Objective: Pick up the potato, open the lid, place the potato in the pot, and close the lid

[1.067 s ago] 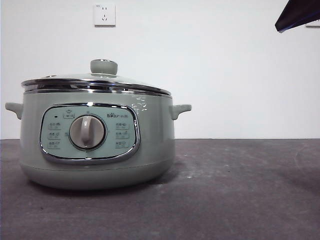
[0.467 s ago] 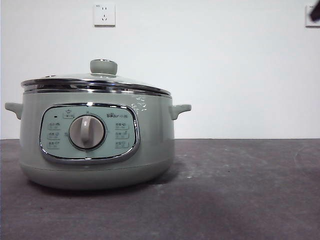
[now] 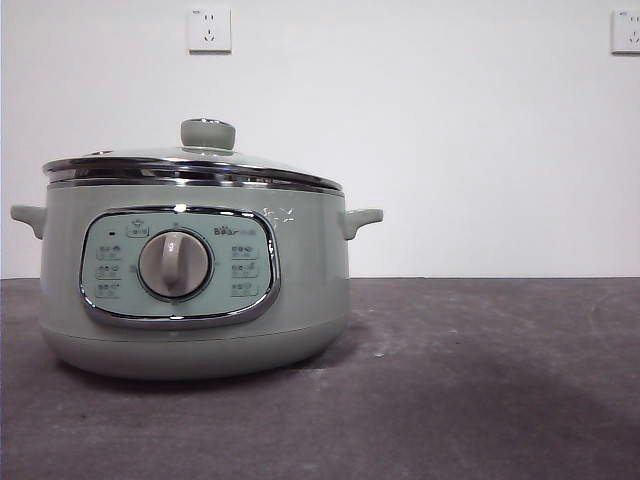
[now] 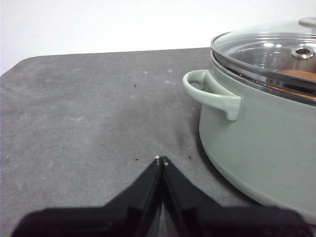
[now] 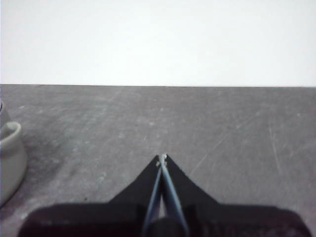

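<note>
The sage-green pot [image 3: 190, 290] stands on the left of the table, its grey dial facing the front view. The glass lid [image 3: 190, 165] with its green knob sits shut on the rim. Through the glass in the left wrist view, the orange-brown potato [image 4: 298, 75] shows inside the pot [image 4: 261, 143] under the lid [image 4: 269, 49]. My left gripper [image 4: 161, 159] is shut and empty, hovering over the table beside the pot's side handle [image 4: 210, 94]. My right gripper [image 5: 161, 158] is shut and empty over bare table, the pot's other handle [image 5: 9, 136] off to its side.
The dark grey table [image 3: 480, 380] stretches to the right of the pot. A white wall behind carries two power sockets [image 3: 209, 29]. Neither arm shows in the front view.
The dark arm tip at the front view's top right corner has drawn back and gone out of view. The pot and lid have not moved.
</note>
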